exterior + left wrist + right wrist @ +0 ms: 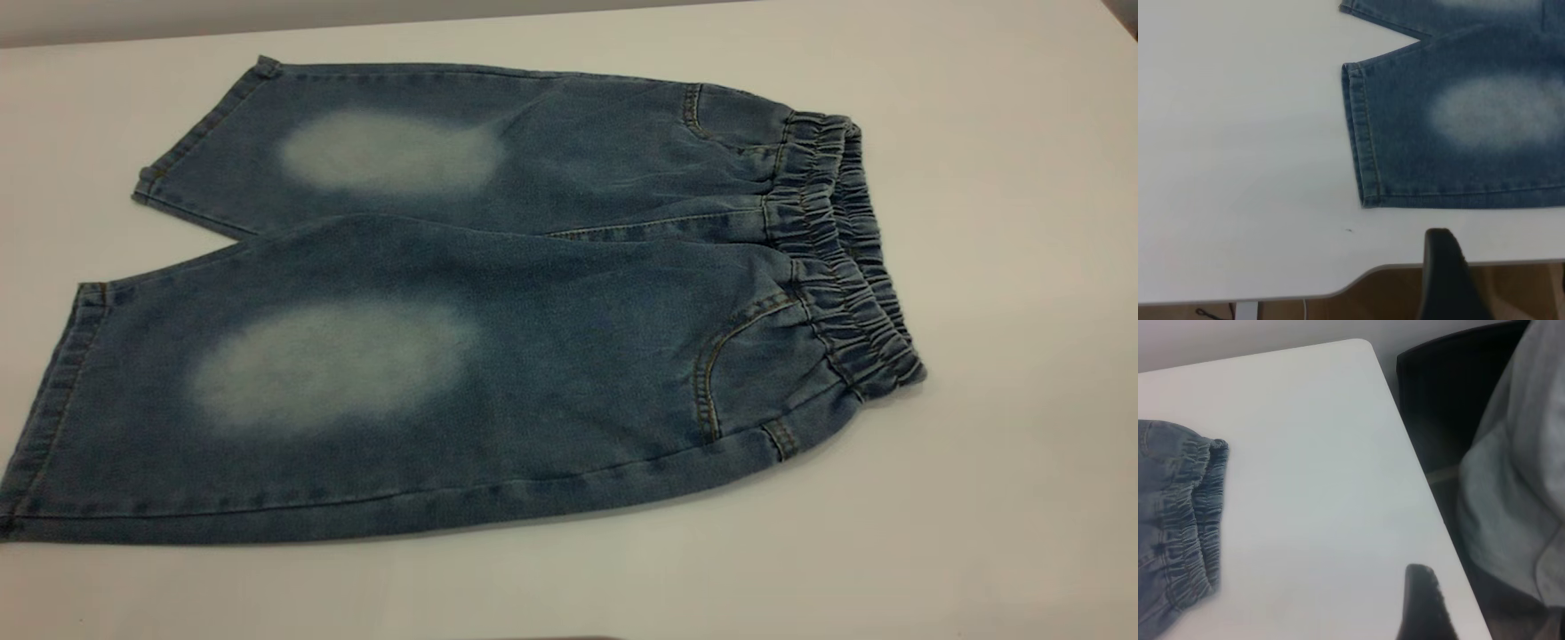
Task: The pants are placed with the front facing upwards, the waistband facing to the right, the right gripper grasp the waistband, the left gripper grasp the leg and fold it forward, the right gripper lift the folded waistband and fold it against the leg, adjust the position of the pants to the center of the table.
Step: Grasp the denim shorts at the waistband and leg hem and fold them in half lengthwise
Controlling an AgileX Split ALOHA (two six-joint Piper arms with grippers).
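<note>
The pants lie flat and front up on the white table, both pale thigh ovals showing. The ruched waistband points right and the leg hems point left. Neither gripper appears in the exterior view. In the left wrist view, a dark part of my left gripper hangs over the table's near edge, apart from the near leg hem. In the right wrist view, a dark part of my right gripper sits near the table's side edge, well clear of the waistband. Neither gripper touches the cloth.
Bare tabletop surrounds the pants on all sides. Beyond the table's right edge stand a dark chair and a person in grey clothing. Brown floor shows past the table's near edge.
</note>
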